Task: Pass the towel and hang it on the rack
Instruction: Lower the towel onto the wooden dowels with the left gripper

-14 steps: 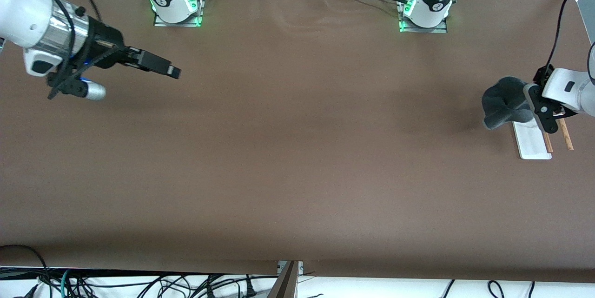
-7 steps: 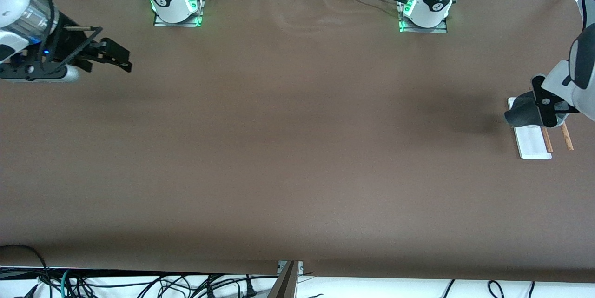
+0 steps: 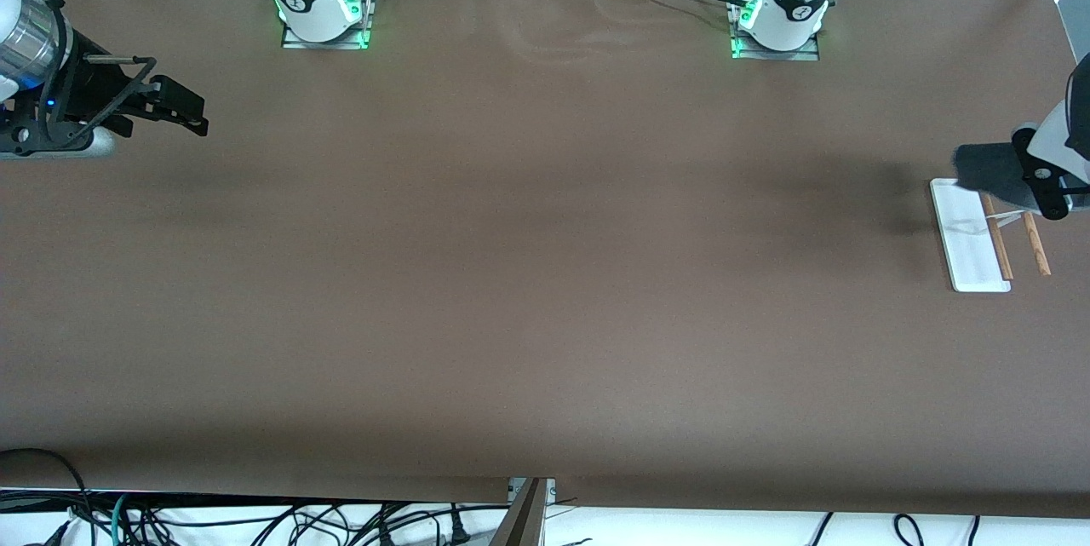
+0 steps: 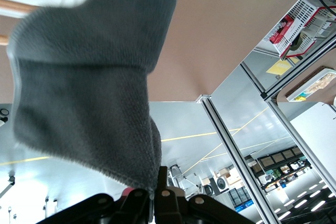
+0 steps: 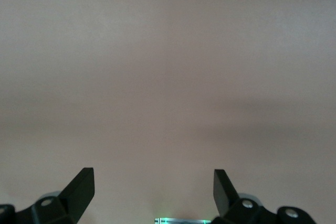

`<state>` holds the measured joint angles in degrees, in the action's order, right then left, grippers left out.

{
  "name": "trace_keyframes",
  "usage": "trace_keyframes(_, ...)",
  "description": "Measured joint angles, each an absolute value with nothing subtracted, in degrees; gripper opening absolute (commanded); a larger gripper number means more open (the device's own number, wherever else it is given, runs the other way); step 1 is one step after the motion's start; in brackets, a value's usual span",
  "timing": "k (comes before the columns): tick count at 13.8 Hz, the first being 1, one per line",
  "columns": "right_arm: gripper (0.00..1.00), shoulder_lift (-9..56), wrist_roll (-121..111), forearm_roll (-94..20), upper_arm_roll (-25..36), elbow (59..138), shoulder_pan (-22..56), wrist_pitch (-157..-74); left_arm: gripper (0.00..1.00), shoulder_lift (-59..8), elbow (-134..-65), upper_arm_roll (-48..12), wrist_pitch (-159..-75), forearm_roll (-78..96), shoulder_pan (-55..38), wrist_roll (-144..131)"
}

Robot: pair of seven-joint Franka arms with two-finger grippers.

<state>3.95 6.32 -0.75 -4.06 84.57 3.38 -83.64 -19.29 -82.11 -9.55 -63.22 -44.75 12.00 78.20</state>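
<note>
Overhead, a brown tabletop (image 3: 545,273) is filling nearly the whole front view, its covering lying faintly rippled near the two arm bases, while a tangle of cables is trailing along the floor below its nearest edge. Aluminium framing is bordering the corners at the top. At the left arm's end, the rack (image 3: 971,235) is standing with its white base flat and two thin brown rods running just beside it. The left end effector (image 3: 1035,180) is hanging over the rack's end farther from the front camera, pinching the towel (image 3: 983,169), which is showing only its dark grey side there and reaching over the base's corner. The left wrist view is giving what the front view is not: the towel (image 4: 89,82) is billowing out from fingers (image 4: 137,203) closed tight on one corner, a sliver of pink is peeking out at the pinch, and a workshop with framing, shelves and ceiling lights is showing past the tabletop's edge. The right end effector (image 3: 189,113) is waiting above the right arm's end of the tabletop, and the right wrist view is showing its fingers (image 5: 81,187) spread wide apart with nothing between them, only bare brown surface ahead.
</note>
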Motion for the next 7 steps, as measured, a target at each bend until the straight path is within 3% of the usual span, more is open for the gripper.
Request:
trace_keyframes(4, 1.0, 3.95, 6.31, 0.68, -4.41, 84.57, 3.49, -83.65, 0.0, -19.29, -81.66, -9.92, -55.59, -46.18, 5.6, 71.84)
trace_keyframes(7, 1.0, 3.95, 6.31, 0.71, -4.44, 84.57, 3.58, -83.7, 0.0, -19.36, -81.61, -9.54, -54.76, -46.64, 4.24, 70.28)
